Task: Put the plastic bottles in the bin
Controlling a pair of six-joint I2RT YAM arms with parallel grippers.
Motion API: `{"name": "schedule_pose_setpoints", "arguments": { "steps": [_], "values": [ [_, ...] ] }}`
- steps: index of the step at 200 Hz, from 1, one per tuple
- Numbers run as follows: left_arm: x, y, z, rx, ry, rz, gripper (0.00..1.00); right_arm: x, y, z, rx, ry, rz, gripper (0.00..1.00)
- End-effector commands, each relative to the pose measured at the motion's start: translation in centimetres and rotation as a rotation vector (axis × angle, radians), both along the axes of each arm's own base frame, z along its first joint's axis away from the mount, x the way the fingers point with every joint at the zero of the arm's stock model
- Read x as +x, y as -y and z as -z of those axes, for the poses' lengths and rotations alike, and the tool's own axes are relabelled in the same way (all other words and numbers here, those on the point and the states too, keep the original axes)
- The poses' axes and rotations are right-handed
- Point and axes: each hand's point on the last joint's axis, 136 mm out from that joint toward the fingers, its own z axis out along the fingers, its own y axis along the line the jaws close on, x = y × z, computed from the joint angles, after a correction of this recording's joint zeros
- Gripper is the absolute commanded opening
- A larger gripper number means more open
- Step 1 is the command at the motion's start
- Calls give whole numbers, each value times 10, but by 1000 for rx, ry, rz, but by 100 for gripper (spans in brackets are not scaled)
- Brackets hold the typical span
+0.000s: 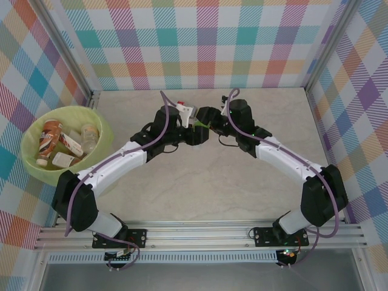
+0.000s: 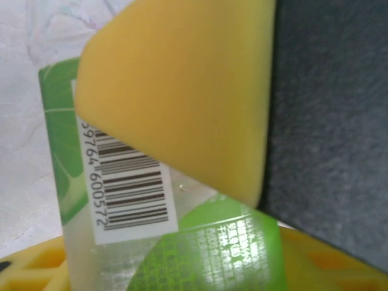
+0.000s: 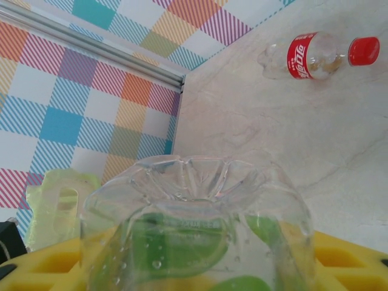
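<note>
A clear plastic bottle with a green label (image 1: 199, 125) hangs above the table's middle, where both grippers meet. My left gripper (image 1: 194, 130) is closing on it. In the left wrist view a yellow pad (image 2: 182, 91) partly covers the bottle's barcode label (image 2: 121, 200). My right gripper (image 1: 208, 119) has the same bottle's base (image 3: 200, 200) between its yellow fingers (image 3: 345, 260); the bottle hides how tightly they hold. Another bottle with a red label and red cap (image 3: 306, 56) lies on the table behind. The yellow-green bin (image 1: 100, 124) at the left holds several bottles (image 1: 51, 136).
The bin's rim (image 3: 57, 203) shows at the lower left of the right wrist view, below the plaid wall (image 3: 91, 73). Plaid walls close the table at the back and on both sides. Bare marble tabletop (image 1: 206, 182) lies between the arms and the near rail.
</note>
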Motion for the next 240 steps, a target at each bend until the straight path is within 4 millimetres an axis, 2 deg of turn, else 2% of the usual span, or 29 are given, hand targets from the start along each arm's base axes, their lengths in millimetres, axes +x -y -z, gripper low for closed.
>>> {"name": "schedule_pose_setpoints", "arguments": {
  "steps": [1, 20, 65, 108, 120, 131, 158, 193, 203, 212, 240],
  "values": [
    [12, 2, -12, -18, 60, -25, 49, -19, -9, -34, 71, 62, -71, 66],
    [11, 0, -13, -24, 70, -32, 47, -23, -8, -39, 77, 75, -80, 73],
    [9, -6, -12, -31, 66, -61, 44, -28, 3, -45, 64, 94, -54, 80],
    [11, -25, -13, 1, 73, -154, 44, -32, 43, -45, -53, 169, 87, 95],
    [10, -33, -19, 7, 93, -183, 44, -33, 57, -44, -105, 197, 134, 100],
    [10, -40, -25, 20, 110, -211, 44, -33, 69, -45, -151, 221, 178, 100],
    [8, -64, -49, 56, 169, -296, 44, -33, 95, -43, -235, 254, 279, 100],
    [-1, -105, -95, 99, 289, -425, 43, -32, 117, -31, -317, 241, 364, 100],
    [-4, -120, -109, 134, 330, -473, 43, -31, 118, -29, -326, 238, 365, 100],
    [-7, -136, -113, 199, 340, -515, 43, -31, 118, -26, -332, 233, 367, 100],
    [-15, -195, -143, 380, 416, -720, 44, -28, 117, -19, -340, 216, 365, 100]
  ]
}}
